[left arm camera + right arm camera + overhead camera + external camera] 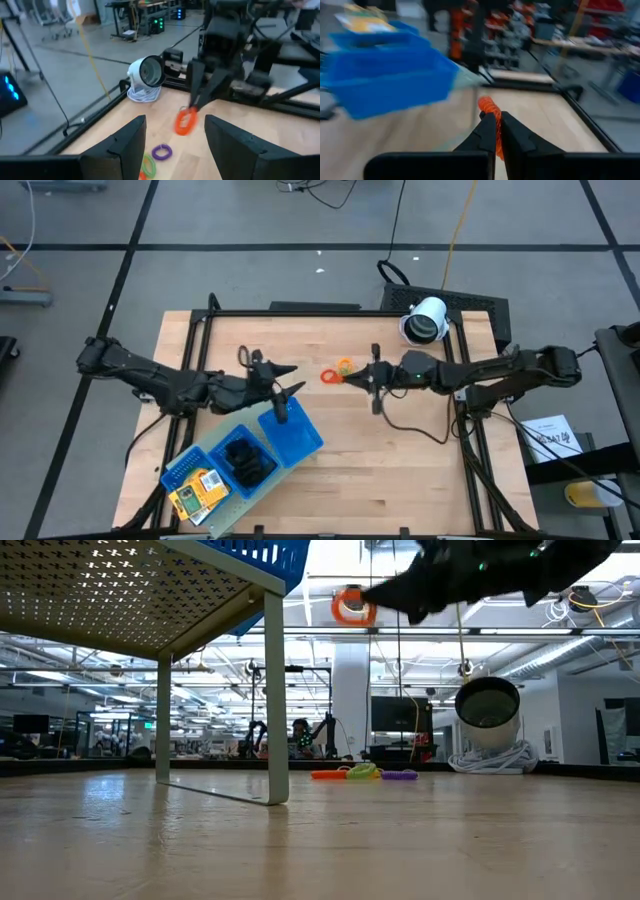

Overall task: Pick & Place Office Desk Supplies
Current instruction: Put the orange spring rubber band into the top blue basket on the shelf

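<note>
Above the middle of the wooden table point(400, 470), the right gripper point(345, 377) is clenched on an orange ring point(489, 108), its two dark fingers point(487, 132) pinched together around the loop and holding it clear of the tabletop — the low view shows the ring hanging in the air under the arm. The left gripper point(288, 385) hovers just over the near end of the blue tray point(300, 435), its fingers point(125, 145) spread apart and grasping nothing. More rings — a purple ring point(161, 151) and a green ring point(148, 164) among them — lie together on the wood beneath the lifted one. In the tray, black clips point(243, 458) fill the middle compartment and yellow printed packs point(197, 490) the far one. A white cylindrical device point(427, 319) sits at the table's back edge.
</note>
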Robot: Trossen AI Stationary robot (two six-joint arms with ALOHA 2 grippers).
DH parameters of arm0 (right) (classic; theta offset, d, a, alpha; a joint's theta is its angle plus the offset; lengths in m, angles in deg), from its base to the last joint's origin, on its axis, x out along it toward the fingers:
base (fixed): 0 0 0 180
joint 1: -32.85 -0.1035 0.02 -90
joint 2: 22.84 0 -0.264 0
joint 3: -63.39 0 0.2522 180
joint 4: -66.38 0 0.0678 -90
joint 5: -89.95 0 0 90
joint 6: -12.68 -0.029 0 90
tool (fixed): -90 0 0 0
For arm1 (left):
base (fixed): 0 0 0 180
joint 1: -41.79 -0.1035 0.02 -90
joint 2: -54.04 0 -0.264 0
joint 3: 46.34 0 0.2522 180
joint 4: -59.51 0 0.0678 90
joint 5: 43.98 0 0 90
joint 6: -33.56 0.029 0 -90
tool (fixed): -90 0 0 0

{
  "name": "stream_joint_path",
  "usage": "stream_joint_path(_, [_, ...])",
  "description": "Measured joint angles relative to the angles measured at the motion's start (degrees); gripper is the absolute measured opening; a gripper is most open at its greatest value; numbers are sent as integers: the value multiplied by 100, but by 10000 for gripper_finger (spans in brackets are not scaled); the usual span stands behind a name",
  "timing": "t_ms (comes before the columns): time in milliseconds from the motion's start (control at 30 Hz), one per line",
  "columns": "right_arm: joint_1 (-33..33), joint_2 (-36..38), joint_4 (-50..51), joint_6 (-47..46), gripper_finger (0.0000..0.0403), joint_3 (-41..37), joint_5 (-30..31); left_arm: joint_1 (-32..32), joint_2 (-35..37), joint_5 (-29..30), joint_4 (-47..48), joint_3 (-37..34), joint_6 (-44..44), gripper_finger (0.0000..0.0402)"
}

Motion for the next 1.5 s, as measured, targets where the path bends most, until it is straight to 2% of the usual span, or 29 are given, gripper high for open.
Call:
stream_joint_path(100, [-110, 77, -311, -15, 3, 0, -301, -165, -331, -289, -577, -2, 674, 211])
stream_joint_path(233, [-262, 80, -509, -8, 3, 0, -311, -318, -846, -730, -1272, -2, 1556, 212])
stream_joint_path(400, [-294, 80, -507, -4, 3, 0, -303, -393, -1414, -1158, -1969, -2, 2212, 212])
stream_joint_path(700, [-292, 80, -641, -46, 4, 2, -324, -427, -1854, -1320, -2369, -4, 2358, 212])
stream_joint_path(900, [-319, 54, -817, -193, 4, 9, -891, -559, -1850, -1304, -2369, -4, 2240, 209])
stream_joint_path(1033, [-327, 53, -765, -192, 4, 9, -895, -617, -1850, -1466, -2391, -4, 2235, 172])
stream_joint_path(1300, [-327, 53, -678, -164, 4, 7, -895, -637, -1850, -2073, -2499, -4, 2189, 26])
stream_joint_path(1400, [-325, 53, -679, -154, 7, 8, -886, -603, -1850, -2214, -2493, -4, 2128, 25])
stream_joint_path(1500, [-325, 54, -653, -105, 22, 7, -884, -500, -1738, -2222, -2447, -9, 2085, 46])
